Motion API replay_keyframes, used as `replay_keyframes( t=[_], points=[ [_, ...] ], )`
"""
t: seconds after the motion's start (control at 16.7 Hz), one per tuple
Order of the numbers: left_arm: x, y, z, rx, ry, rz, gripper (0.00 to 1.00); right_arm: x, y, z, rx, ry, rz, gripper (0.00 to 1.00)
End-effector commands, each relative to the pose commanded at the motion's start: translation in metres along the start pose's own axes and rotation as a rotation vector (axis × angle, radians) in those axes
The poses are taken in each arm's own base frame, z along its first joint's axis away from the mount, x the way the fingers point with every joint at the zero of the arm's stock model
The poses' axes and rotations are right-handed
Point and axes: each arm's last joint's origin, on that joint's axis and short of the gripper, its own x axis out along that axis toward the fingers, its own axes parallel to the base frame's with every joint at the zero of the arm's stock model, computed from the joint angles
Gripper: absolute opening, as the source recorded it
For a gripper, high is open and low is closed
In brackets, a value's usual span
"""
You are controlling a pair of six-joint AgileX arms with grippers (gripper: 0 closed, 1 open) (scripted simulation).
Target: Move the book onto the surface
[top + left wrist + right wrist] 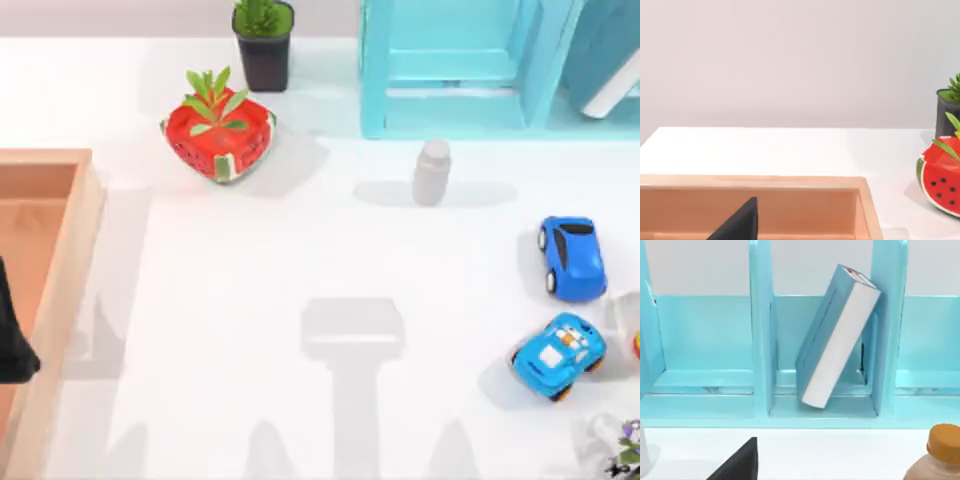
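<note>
The book is a teal-blue hardcover with white page edges. It leans tilted inside the middle compartment of the turquoise shelf. In the top view the book shows at the far right back, in the shelf. The surface is the white tabletop in front of the shelf. A dark part of my right gripper hangs low, facing the shelf and well short of the book. My left gripper is over the wooden tray at the table's left edge.
A watermelon-shaped planter and a black potted plant stand at the back left. A pale bottle stands before the shelf. Two blue toy cars sit at the right. An orange-capped bottle is near the shelf.
</note>
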Motion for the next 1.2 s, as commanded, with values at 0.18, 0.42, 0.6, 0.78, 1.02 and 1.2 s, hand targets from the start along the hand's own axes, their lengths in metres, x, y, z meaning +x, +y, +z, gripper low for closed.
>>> replay_keyframes(
  t=[0.18, 0.42, 0.6, 0.78, 1.02, 1.2],
  points=[
    [0.0, 0.0, 0.0, 0.0, 0.0, 0.0, 1.0, 0.0, 0.0, 0.002, 0.002, -0.003, 0.001, 1.0],
    [0.0, 0.0, 0.0, 0.0, 0.0, 0.0, 1.0, 0.006, -0.001, 0.028, 0.031, -0.02, 0.005, 1.0],
    [0.0, 0.0, 0.0, 0.0, 0.0, 0.0, 1.0, 0.025, -0.003, 0.055, 0.07, -0.005, 0.009, 1.0],
    [0.0, 0.0, 0.0, 0.0, 0.0, 0.0, 1.0, 0.061, -0.007, 0.077, 0.121, 0.04, 0.016, 1.0],
    [0.0, 0.0, 0.0, 0.0, 0.0, 0.0, 1.0, 0.133, -0.017, 0.084, 0.202, 0.118, 0.031, 1.0],
    [0.0, 0.0, 0.0, 0.0, 0.0, 0.0, 1.0, 0.191, -0.026, 0.065, 0.266, 0.179, 0.043, 1.0]
  ],
)
